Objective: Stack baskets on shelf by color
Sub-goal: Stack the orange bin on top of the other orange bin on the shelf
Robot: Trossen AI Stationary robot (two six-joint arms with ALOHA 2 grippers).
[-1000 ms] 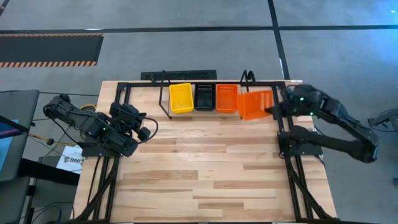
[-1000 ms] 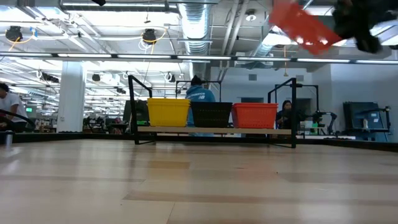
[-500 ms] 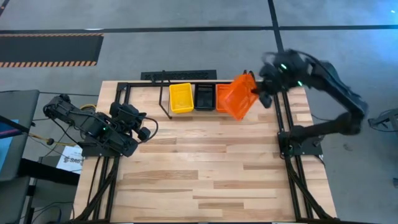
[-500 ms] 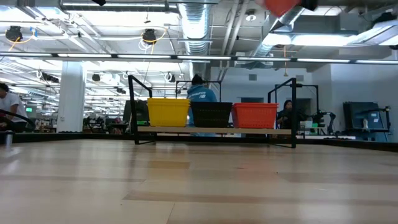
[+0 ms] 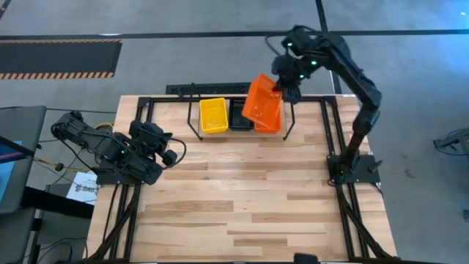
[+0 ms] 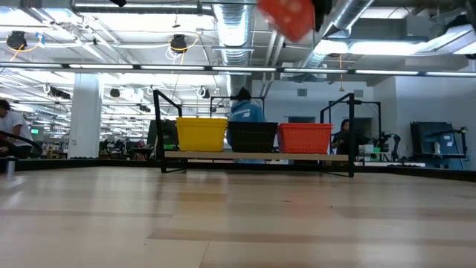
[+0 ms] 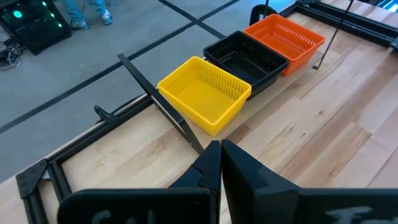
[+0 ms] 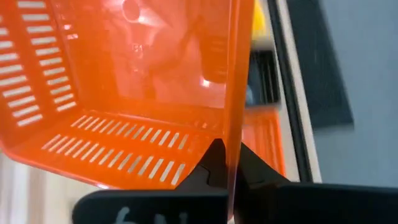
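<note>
Right hand [image 5: 282,86] clamped on one wall of an orange basket [image 5: 262,103], held tilted in the air above the shelf's [image 7: 292,76] orange stack [image 7: 285,38]; left hand [image 7: 221,163] pinched together, parked well above the surface's [image 5: 242,198] left edge. Basket looks light, stiff plastic mesh, thin rim, so a rim pinch works but it swings and can slip. Beyond, yellow stack [image 5: 213,115] and black stack [image 5: 240,114] sit side by side on the shelf.

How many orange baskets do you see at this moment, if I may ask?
2: one orange basket sits on the shelf beside the black one; the right gripper holds another above. Nested ones may be hidden.
</note>
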